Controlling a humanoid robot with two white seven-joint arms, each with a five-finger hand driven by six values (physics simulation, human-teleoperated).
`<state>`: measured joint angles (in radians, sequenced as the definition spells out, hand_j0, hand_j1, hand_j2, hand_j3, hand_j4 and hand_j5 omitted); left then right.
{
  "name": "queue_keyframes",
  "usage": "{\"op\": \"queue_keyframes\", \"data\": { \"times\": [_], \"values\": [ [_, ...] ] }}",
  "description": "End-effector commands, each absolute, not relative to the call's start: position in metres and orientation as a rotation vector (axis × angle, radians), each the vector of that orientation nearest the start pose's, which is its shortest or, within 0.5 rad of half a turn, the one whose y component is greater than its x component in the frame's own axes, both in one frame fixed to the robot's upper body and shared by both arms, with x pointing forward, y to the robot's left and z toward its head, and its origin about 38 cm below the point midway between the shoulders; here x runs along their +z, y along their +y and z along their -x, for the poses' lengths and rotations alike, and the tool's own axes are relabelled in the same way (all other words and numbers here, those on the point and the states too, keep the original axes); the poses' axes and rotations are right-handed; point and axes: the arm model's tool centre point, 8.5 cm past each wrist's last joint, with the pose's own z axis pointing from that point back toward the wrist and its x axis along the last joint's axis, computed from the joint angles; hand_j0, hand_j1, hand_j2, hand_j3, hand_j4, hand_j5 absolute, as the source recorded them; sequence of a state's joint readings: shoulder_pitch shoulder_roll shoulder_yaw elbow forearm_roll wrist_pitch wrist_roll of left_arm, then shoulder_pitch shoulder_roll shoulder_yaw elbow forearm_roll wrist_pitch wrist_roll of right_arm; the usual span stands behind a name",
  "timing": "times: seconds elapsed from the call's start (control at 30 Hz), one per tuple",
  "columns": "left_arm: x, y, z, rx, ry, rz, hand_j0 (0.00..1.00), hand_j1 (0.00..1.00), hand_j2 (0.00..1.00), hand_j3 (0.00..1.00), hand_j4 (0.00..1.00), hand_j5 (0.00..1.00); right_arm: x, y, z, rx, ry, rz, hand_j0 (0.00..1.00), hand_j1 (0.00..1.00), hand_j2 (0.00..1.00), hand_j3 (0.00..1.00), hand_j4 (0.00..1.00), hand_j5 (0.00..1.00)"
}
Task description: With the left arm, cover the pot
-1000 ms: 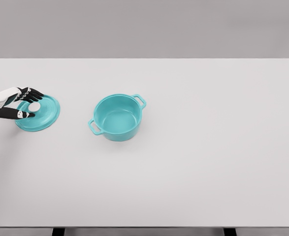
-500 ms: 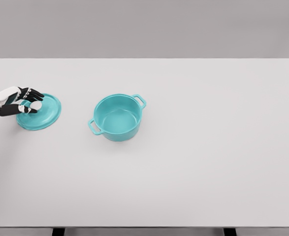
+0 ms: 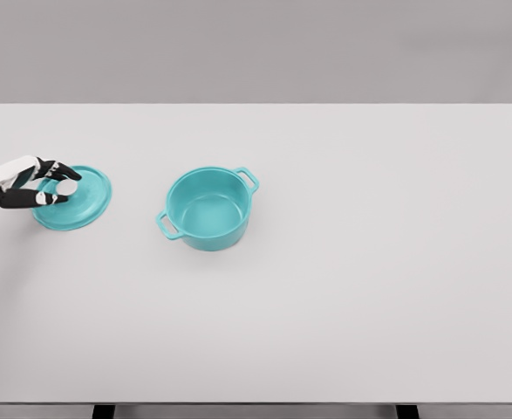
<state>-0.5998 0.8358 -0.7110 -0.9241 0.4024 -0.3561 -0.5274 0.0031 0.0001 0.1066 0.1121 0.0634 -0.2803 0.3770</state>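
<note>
Vs. the frames 1.0 s and 0.5 s back: teal lid (image 3: 74, 199) has shifted a little to the right and slightly up in the head view, i.e. toward the pot, and left hand (image 3: 37, 184) has travelled w/ it. Dark fingers (image 3: 30, 202) now closed around the white knob (image 3: 65, 187) at lid centre, thumb side below and other digits above; earlier they were only bracketing it more loosely. Judgement: grasp is made and transport has just begun; lid looks barely raised or maybe dragging, can't tell which from this angle as no clear shadow gap shows. Teal pot (image 3: 208, 209) unchanged: upright, open, empty inside, two side handles, sitting left of centre on the white desk (image 3: 369, 262), well apart from lid. Cover step not yet done; remaining is lift, carry right, centre over rim, lower. Right arm not visible anywhere. Count: 1 pot, 1 lid, 1 knob, 2 pot handles, 1 hand in view, 1 desk. Nothing else on the surface that I can see.
</note>
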Motion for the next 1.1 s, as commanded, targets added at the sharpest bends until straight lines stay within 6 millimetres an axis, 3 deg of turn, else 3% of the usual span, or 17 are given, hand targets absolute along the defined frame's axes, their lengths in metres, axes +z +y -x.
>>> {"op": "queue_keyframes", "data": {
  "times": [0.0,0.43,0.63,0.83,1.07],
  "values": [
    [0.112,0.439,-0.439,-1.108,-1.197,-0.039,0.62,0.62,0.62,0.62,0.62,0.62,-0.253,-0.239,0.017,0.203,-0.122,-0.311,1.0,1.0,1.0,1.0,1.0,1.0],
    [0.134,0.406,-0.441,-1.19,-1.279,0.024,0.63,0.63,0.63,0.63,0.63,0.63,-0.253,-0.239,0.018,0.205,-0.122,-0.311,1.0,1.0,1.0,1.0,1.0,1.0],
    [0.139,0.402,-0.442,-1.177,-1.306,0.048,0.49,0.49,0.49,0.49,0.49,0.49,-0.253,-0.239,0.018,0.205,-0.122,-0.311,1.0,1.0,1.0,1.0,1.0,1.0],
    [0.14,0.4,-0.442,-1.184,-1.307,0.054,0.49,0.49,0.49,0.49,0.49,0.49,-0.253,-0.239,0.017,0.205,-0.122,-0.311,1.0,1.0,1.0,1.0,1.0,1.0],
    [0.159,0.383,-0.441,-1.245,-1.357,0.075,0.49,0.49,0.49,0.49,0.49,0.49,-0.253,-0.239,0.017,0.203,-0.122,-0.31,1.0,1.0,1.0,1.0,1.0,1.0]
  ]
}}
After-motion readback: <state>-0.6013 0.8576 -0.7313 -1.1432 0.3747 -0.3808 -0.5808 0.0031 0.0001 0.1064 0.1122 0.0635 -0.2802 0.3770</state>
